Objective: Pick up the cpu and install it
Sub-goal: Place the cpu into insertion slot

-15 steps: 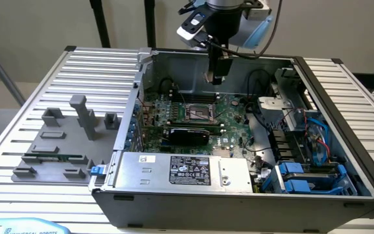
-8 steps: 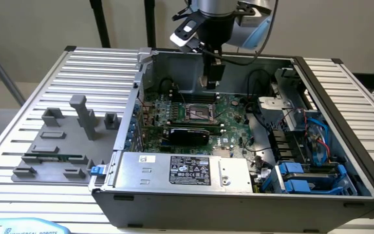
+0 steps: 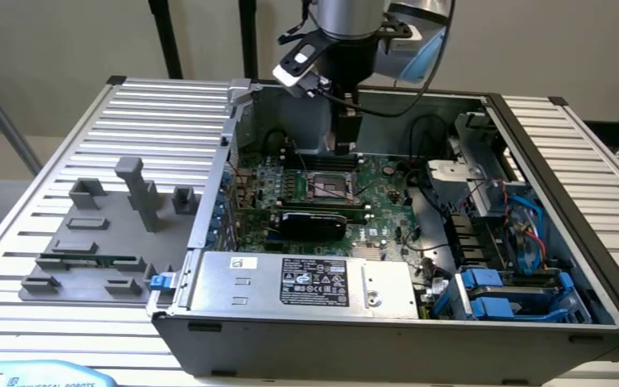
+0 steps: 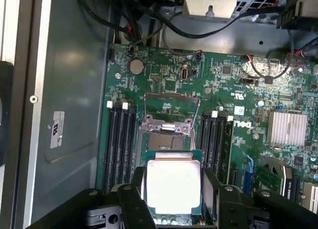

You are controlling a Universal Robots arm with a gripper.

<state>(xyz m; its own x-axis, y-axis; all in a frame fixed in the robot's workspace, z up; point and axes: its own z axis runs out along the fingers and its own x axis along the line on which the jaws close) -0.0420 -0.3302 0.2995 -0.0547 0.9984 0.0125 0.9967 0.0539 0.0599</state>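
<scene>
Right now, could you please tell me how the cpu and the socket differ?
The cpu is held in the gripper above the motherboard; the socket sits fixed on it. The cpu shows a pale, plain metal top; the socket is dark inside, with nothing in it. Both are square.

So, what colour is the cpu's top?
The cpu top is silvery; clearest in the wrist view.

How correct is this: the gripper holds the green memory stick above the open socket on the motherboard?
Not quite: what the gripper holds is the cpu. The rest stands: it is above the open socket on the motherboard, as the wrist view shows.
</scene>
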